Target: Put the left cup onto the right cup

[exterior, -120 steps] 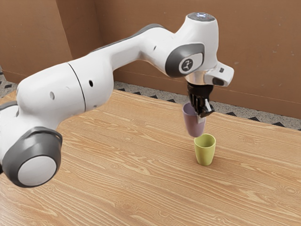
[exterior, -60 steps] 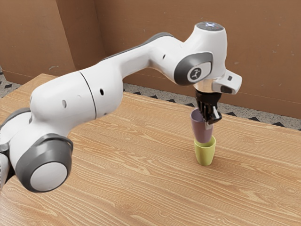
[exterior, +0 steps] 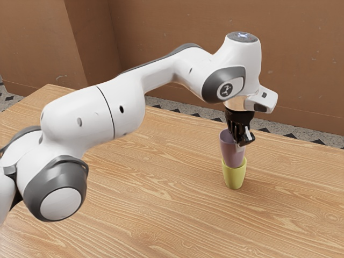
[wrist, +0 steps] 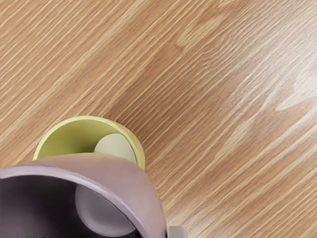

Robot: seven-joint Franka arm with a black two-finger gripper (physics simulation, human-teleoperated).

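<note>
Gripping the purple cup [exterior: 233,151] by its rim, my tool [exterior: 243,137] holds it upright, its base at the mouth of the green cup [exterior: 234,175] directly below.

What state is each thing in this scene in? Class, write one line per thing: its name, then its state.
purple cup: upright, mouth up, held at its rim, base at the green cup's mouth, off-centre over it in the wrist view.
green cup: upright on the table, mouth up.
gripper: shut on the purple cup's rim.
table: bare wood, carrying the green cup.
</note>
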